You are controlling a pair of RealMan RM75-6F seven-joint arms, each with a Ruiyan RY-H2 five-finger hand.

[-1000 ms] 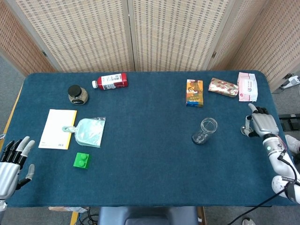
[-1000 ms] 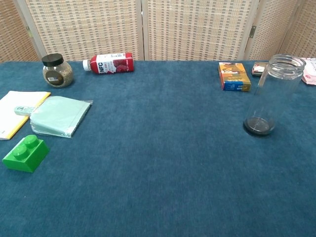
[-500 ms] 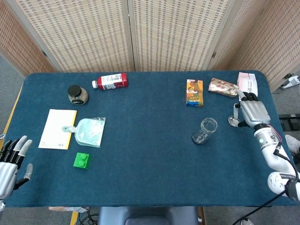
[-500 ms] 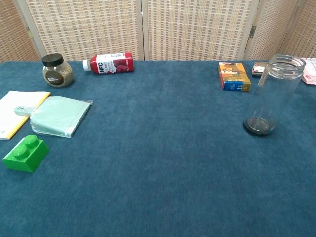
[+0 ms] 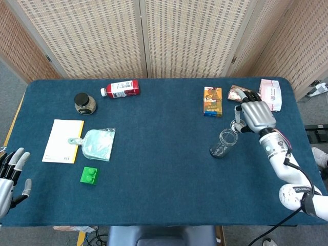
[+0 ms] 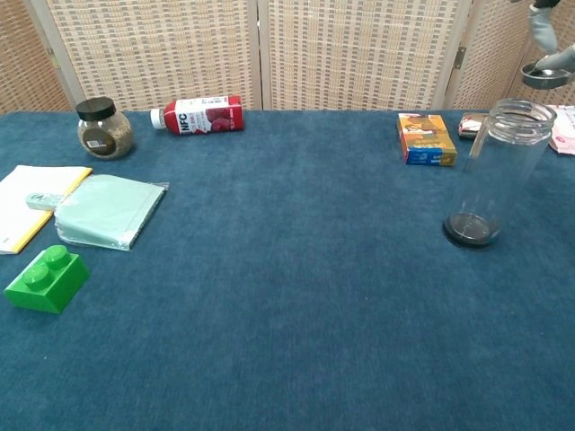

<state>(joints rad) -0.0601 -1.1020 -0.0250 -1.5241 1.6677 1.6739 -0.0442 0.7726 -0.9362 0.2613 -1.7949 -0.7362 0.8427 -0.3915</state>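
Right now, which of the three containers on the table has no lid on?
The clear glass jar near the right hand: its mouth is open. The small jar has a black lid, and the red juice bottle, lying down, is capped.

We see a matt, napped dark blue cloth table cover (image 5: 164, 169). The tall clear glass jar (image 6: 499, 171) looks smooth and glossy. The right hand (image 5: 254, 116), of grey metal with a dull sheen, holds a round dark lid (image 6: 548, 75). The green plastic brick (image 6: 46, 279) shines; the white paper booklet (image 5: 62, 141) is matt.
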